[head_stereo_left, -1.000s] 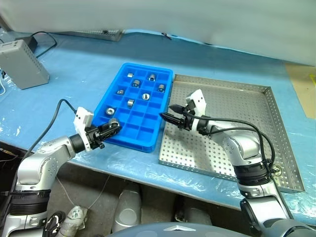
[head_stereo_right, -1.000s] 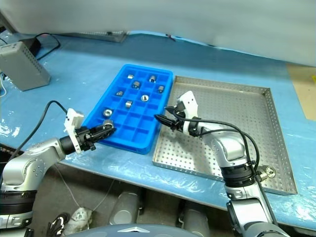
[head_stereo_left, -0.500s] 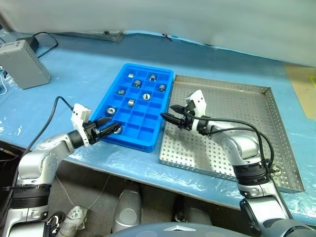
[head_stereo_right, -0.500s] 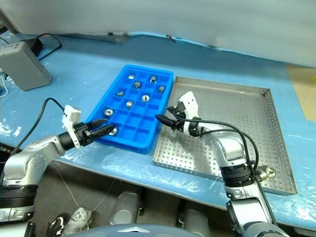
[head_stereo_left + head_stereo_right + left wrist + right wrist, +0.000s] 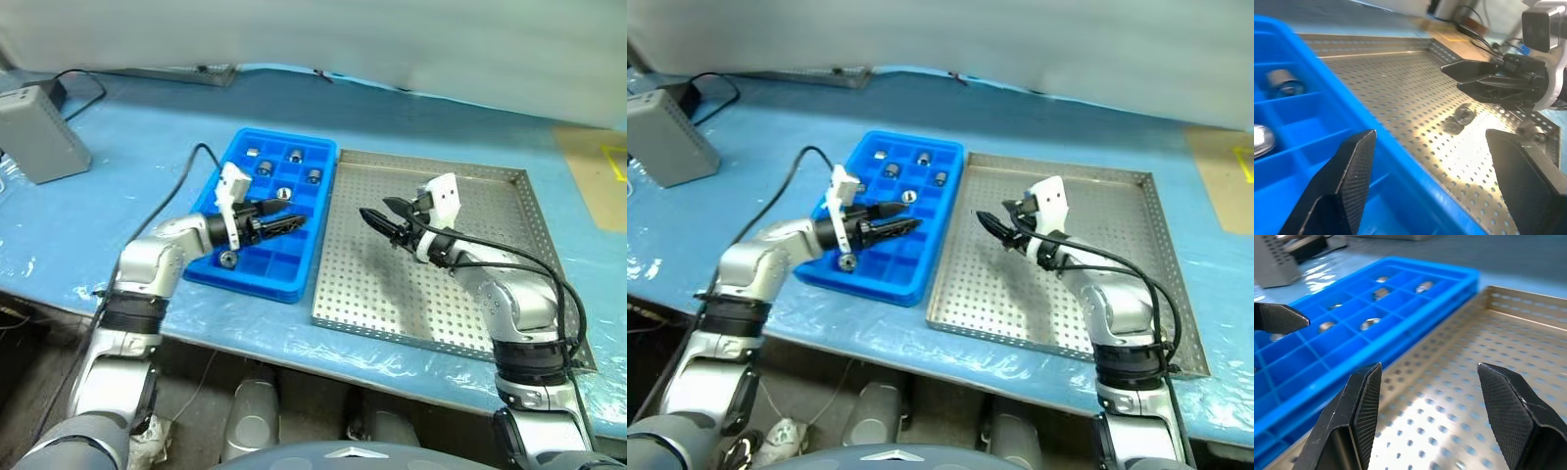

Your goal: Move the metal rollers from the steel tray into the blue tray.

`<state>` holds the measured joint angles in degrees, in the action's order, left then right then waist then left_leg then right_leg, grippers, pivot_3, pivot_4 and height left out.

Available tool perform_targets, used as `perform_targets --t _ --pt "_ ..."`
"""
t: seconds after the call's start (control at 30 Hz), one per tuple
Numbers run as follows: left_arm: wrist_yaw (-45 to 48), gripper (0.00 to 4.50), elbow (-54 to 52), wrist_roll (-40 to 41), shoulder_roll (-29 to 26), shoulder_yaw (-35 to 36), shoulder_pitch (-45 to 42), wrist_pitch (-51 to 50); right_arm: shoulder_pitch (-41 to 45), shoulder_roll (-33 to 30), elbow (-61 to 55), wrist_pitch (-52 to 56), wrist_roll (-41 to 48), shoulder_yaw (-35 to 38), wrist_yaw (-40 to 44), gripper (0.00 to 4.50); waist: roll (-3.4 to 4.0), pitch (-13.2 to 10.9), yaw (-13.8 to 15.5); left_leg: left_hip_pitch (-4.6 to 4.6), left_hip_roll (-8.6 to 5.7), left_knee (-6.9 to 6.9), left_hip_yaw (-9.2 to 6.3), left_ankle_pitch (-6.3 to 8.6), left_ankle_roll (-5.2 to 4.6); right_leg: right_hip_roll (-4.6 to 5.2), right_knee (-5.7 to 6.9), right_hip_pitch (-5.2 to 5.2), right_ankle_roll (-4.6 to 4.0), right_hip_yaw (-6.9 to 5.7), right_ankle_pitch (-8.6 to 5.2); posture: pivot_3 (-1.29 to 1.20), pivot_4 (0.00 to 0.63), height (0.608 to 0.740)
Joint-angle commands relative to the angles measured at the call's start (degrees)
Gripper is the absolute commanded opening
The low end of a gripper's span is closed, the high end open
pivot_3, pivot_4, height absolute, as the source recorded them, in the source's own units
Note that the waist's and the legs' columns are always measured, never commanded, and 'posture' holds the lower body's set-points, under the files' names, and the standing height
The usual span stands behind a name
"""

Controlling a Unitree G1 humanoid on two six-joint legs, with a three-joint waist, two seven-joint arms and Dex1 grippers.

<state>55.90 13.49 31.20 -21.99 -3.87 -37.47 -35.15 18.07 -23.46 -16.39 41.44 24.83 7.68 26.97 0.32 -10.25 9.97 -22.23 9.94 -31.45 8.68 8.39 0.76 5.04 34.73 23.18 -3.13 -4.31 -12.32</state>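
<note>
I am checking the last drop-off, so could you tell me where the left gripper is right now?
In the left eye view the left gripper hangs open over the blue tray, pointing toward the steel tray on its right.

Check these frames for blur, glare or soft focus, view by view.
Left wrist view: the left hand has fairly sharp fingers up close, and glare washes the steel tray. Right wrist view: a bright reflection on the perforated floor, with the far blue tray soft. Head views: even light, sharp.
</note>
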Motion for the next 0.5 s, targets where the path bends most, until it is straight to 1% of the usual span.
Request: perform_targets --t 0.03,0.13,0.23,0.37,0.5 --pt "4.71 3.75 8.51 -3.12 2.78 -1.89 -6.63 5.66 -2.96 -2.54 -6.56 0.39 1.5 8.03 -2.86 3.25 0.0 0.0 -0.7 -0.01 -0.03 0.0 0.02 0.0 -0.01 0.0 -0.02 0.0 0.01 0.01 0.0 -0.09 0.15 0.74" --pt "7.66 3.75 17.21 -5.89 6.34 -3.17 -11.6 10.16 -6.41 -2.85 -10.28 0.63 1.77 12.01 -5.36 3.25 -0.02 0.01 -1.79 -0.01 -0.06 0.0 0.04 0.02 -0.06 0.01 -0.07 -0.02 0.07 0.01 -0.03 -0.16 0.15 0.74" --pt "9.81 3.75 23.44 -7.95 9.84 -3.62 -15.42 13.59 -9.8 -1.74 -14.58 1.42 2.92 15.51 -8.04 3.25 -0.03 0.02 -3.56 0.0 -0.07 0.0 0.06 0.05 -0.13 0.0 -0.13 -0.04 0.11 0.01 -0.05 -0.21 0.15 0.74" --pt "11.63 3.75 26.82 -9.2 13.27 -3.24 -17.66 15.0 -14.71 -1.42 -18.86 2.87 4.28 17.91 -9.77 3.25 -0.03 0.02 -5.64 -0.03 -0.08 0.0 0.08 0.15 -0.29 -0.01 -0.2 -0.04 0.11 0.0 -0.06 -0.25 0.15 0.74" --pt "12.67 3.75 25.74 -10.05 14.86 -3.45 -16.13 14.89 -17.0 -1.81 -21.43 4.67 6.35 19.43 -10.81 3.25 -0.02 0.02 -6.74 -0.02 -0.09 -0.02 0.13 0.32 -0.57 0.0 -0.3 -0.08 0.11 -0.01 -0.07 -0.24 0.15 0.74"
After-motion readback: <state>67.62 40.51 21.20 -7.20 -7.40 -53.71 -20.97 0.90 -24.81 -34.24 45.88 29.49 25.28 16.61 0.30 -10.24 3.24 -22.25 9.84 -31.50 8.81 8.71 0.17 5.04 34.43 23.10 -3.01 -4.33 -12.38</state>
